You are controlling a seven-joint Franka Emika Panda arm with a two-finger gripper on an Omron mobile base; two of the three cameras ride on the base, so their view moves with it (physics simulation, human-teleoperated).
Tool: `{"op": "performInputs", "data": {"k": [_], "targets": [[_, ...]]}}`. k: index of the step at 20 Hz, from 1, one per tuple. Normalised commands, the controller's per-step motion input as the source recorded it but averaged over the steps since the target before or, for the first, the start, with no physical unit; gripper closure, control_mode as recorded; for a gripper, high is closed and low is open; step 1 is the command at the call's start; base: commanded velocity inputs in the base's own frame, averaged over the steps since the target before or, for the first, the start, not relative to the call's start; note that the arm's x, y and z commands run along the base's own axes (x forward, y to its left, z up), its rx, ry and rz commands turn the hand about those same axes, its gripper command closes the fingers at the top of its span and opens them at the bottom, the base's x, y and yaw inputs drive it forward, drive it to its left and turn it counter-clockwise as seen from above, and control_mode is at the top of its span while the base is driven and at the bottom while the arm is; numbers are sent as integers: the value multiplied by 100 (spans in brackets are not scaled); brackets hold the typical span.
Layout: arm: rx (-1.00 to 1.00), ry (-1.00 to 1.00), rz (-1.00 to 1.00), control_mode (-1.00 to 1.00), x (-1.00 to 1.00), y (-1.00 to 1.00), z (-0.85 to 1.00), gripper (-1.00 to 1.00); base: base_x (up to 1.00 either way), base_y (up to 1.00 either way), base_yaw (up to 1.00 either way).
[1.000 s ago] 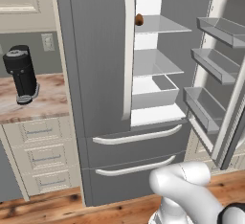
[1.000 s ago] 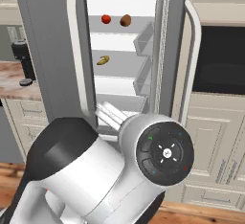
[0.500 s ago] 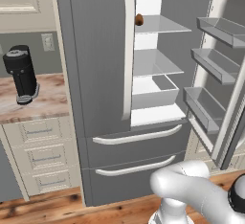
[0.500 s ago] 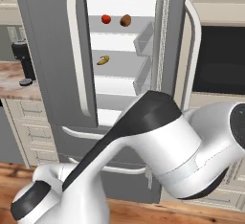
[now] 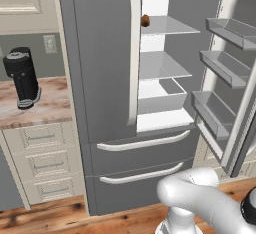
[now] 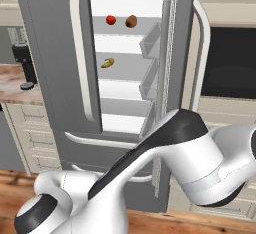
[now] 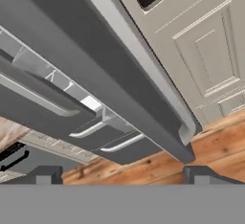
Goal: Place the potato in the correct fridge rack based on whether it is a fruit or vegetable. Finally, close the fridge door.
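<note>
The potato (image 5: 145,20) (image 6: 131,21) lies on the fridge rack (image 5: 170,26) (image 6: 120,29), the top shelf, beside a red round fruit (image 6: 111,20). A yellow banana (image 6: 107,63) rests one shelf lower. The fridge's right door (image 5: 235,78) (image 6: 172,53) stands wide open. My gripper (image 7: 123,175) is open with nothing between its fingertips (image 7: 45,174). It sits low, outside the open door, looking down along that door's pale handle (image 7: 139,65) at a tilt. My arm (image 6: 190,148) bends low in front of the fridge.
Door bins (image 5: 222,65) jut from the open door. Two freezer drawers (image 5: 140,158) sit below the shelves. A black coffee machine (image 5: 22,78) stands on the wooden counter at the left. A dark oven panel (image 6: 230,68) and cream cabinets are behind the door, with a wooden floor below.
The arm has swung rightward and stretched out low in front of the fridge. The potato, the fruit and the door have not moved. The jaws stay wide.
</note>
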Motion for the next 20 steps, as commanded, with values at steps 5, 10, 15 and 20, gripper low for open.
{"op": "performInputs", "data": {"k": [5, 10, 15, 20], "targets": [[0, 0, 1, -100, 10, -34, -9, -100, 0, 0, 0], [0, -1, 4, -100, 17, -16, -17, -100, 0, 0, 0], [0, -3, 0, -100, 33, -7, -24, -100, 0, 0, 0], [0, 0, 2, -100, 26, -15, -10, -100, 0, 0, 0]]}}
